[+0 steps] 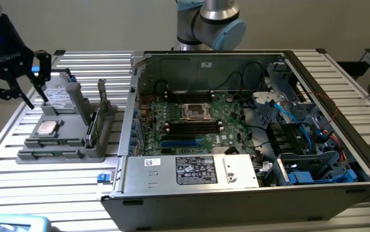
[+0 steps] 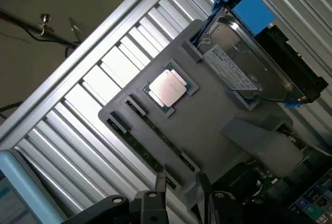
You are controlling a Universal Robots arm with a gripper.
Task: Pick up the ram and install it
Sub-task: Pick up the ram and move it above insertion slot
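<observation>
slatted metal table (image 1: 17, 193), the parts placed on the grey holder (image 1: 75, 145) that lies on it.
open computer case (image 1: 192, 212): just beside the holder, on the exterior view's right, motherboard (image 1: 192, 123) showing inside.
robot arm (image 1: 211, 21): its joints rise behind the case, well apart from the holder.
hard drive (image 1: 61, 96) in blue brackets: propped at the holder's far end; in the wrist view it (image 2: 244, 63) is seated in its cradle.
gripper (image 1: 36, 99): hangs above the holder's far corner, the one away from the case, clear of every part. in the wrist view the gripper (image 2: 181, 182) has its two fingers (image 2: 161, 182) spread apart with nothing between them.
ram (image 1: 92, 128): green stick standing on its long edge in a slot along the holder's near edge, not gripped, well apart from the fingers.
silver processor (image 1: 46, 128): flat in a square pocket mid-holder; wrist view shows it (image 2: 167, 88) squarely seated.
thin dark strip (image 2: 140, 141): in the other slot along the holder's near edge; also a ram stick.
</observation>
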